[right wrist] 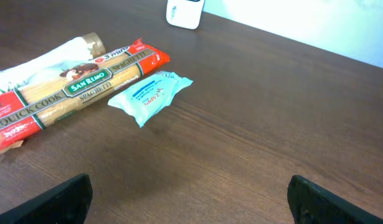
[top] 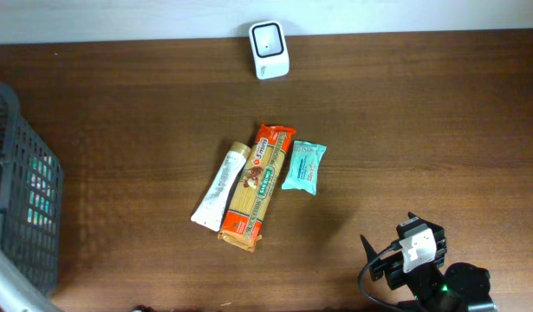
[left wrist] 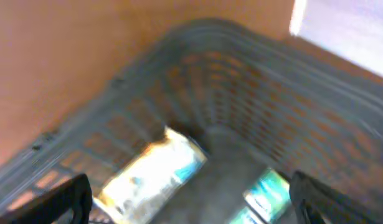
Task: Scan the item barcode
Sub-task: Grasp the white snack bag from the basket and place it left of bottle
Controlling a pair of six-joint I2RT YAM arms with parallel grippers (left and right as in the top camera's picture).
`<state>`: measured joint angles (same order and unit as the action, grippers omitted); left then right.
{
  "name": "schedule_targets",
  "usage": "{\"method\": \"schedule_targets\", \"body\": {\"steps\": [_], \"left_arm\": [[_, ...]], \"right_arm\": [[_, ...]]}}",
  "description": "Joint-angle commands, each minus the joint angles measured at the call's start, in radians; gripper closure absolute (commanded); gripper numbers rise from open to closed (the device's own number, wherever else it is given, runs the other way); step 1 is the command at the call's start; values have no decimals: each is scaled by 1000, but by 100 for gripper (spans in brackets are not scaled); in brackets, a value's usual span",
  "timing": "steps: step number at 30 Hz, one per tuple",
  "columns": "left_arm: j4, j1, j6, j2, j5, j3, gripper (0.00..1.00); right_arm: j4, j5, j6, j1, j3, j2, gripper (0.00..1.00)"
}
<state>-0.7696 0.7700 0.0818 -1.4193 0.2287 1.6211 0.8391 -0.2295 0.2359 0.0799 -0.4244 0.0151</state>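
Observation:
The white barcode scanner (top: 269, 49) stands at the table's far edge and shows at the top of the right wrist view as the scanner (right wrist: 185, 12). Three items lie mid-table: a white tube (top: 221, 186), a spaghetti pack (top: 256, 185) and a light blue packet (top: 302, 166). My right gripper (top: 390, 232) is at the front right, open over bare wood, with the blue packet (right wrist: 151, 96) and spaghetti pack (right wrist: 73, 87) ahead of it. My left gripper (left wrist: 190, 205) is open above the inside of the basket, nothing between its fingers. That view is blurred.
A dark grey mesh basket (top: 28, 208) stands at the left edge. Inside the basket (left wrist: 241, 81) lie a yellow-white packet (left wrist: 155, 173) and a teal packet (left wrist: 266, 193). Bare wood stretches between the items and my right gripper.

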Motion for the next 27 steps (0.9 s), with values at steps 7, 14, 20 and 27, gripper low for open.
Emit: {"method": "schedule_targets", "body": {"steps": [7,14,20,27], "left_arm": [[61,90,283,-323,-108,1,5],[81,159,546,-494,-105,1,4],[114,211,563,-563,-106,1,9],[174,220,597,-569,-101,-1,8]], "right_arm": [[-1,5,-4,-2,-6,-5,1],[-1,5,-4,-2,-6,-5,1],[-1,5,-4,-2,-6,-5,2],[-1,5,-4,-2,-6,-5,1]]}}
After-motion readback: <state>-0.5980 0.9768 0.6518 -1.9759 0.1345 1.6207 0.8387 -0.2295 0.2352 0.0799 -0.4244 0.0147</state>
